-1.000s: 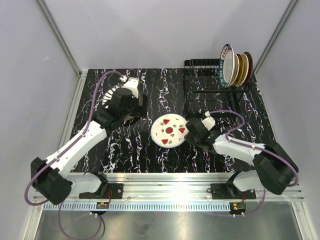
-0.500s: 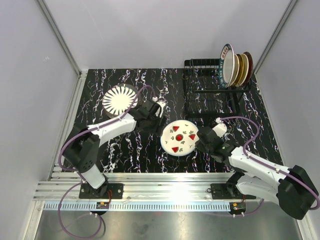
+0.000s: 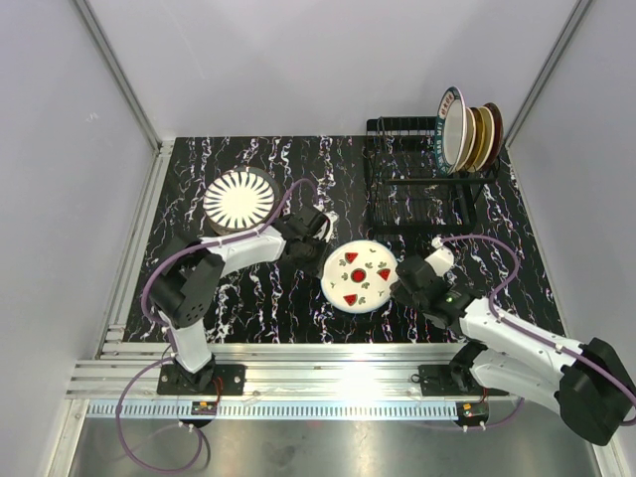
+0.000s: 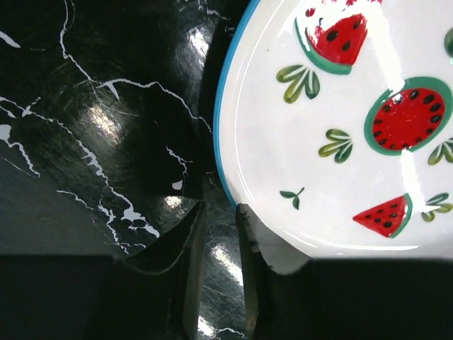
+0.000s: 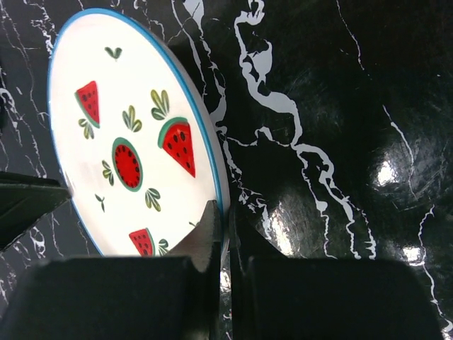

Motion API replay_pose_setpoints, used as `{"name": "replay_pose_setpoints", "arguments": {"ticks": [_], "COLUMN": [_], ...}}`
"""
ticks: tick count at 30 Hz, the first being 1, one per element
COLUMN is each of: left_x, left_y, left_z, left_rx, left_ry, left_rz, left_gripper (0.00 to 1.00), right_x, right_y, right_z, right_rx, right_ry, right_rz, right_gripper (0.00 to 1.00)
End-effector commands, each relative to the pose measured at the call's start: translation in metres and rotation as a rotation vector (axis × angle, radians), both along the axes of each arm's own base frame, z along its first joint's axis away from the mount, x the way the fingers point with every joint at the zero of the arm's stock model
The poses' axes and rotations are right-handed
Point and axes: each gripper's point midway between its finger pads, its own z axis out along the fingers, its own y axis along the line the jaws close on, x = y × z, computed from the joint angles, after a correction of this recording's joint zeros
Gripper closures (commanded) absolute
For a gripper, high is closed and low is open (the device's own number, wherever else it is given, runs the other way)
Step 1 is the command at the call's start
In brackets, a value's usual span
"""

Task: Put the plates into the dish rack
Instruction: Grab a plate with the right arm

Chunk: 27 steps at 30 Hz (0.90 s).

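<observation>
A white plate with red watermelon slices (image 3: 360, 275) sits tilted at the table's middle. My right gripper (image 3: 402, 283) is shut on its right rim, one finger on each face of the plate (image 5: 134, 142), as the right wrist view (image 5: 223, 212) shows. My left gripper (image 3: 322, 241) is at the plate's left edge. In the left wrist view (image 4: 221, 209) its jaws stand narrowly apart with only table between them, and the blue rim (image 4: 225, 142) runs behind the tip of the right finger. A black-striped plate (image 3: 238, 199) lies flat at the back left. The dish rack (image 3: 417, 189) stands at the back right.
Several plates (image 3: 467, 129) stand upright in the rack's far right end, with bare prongs in front of them. Grey walls enclose the black marbled table (image 3: 268, 298) on three sides. An aluminium rail with the arm bases runs along the near edge.
My left arm swung from over the striped plate to the watermelon plate's left edge, its jaws narrowing. The right gripper drew the watermelon plate slightly right and nearer.
</observation>
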Motion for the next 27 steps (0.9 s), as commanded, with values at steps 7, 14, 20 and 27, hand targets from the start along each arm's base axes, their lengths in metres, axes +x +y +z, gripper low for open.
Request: {"name": "replay_pose_setpoints", "arguments": {"ticks": [7,14,20,27], "left_x": [0.018,0.017,0.012,0.008], "left_y": [-0.019,-0.018,-0.015,-0.011], "left_z": [0.002,-0.01,-0.022,-0.034], "left_rx": [-0.049,-0.03,-0.005,0.027], "left_ry": [-0.033,-0.004,0.036,0.07], "left_rz": [0.012,0.022,0.035,0.045], "left_gripper": [0.78,0.86,1.0,1.0], "right_x": [0.018,0.019,0.02,0.018], "right_y": [0.015,0.02,0.022,0.026], "right_z": [0.031,0.033,0.036,0.028], "right_rx": [0.099,0.119,0.147,0.163], "right_ry": [-0.122,-0.13,-0.146,-0.118], "right_rz": [0.003,0.015,0.011,0.013], "right_gripper": [1.0,0.96,0.85,0.7]}}
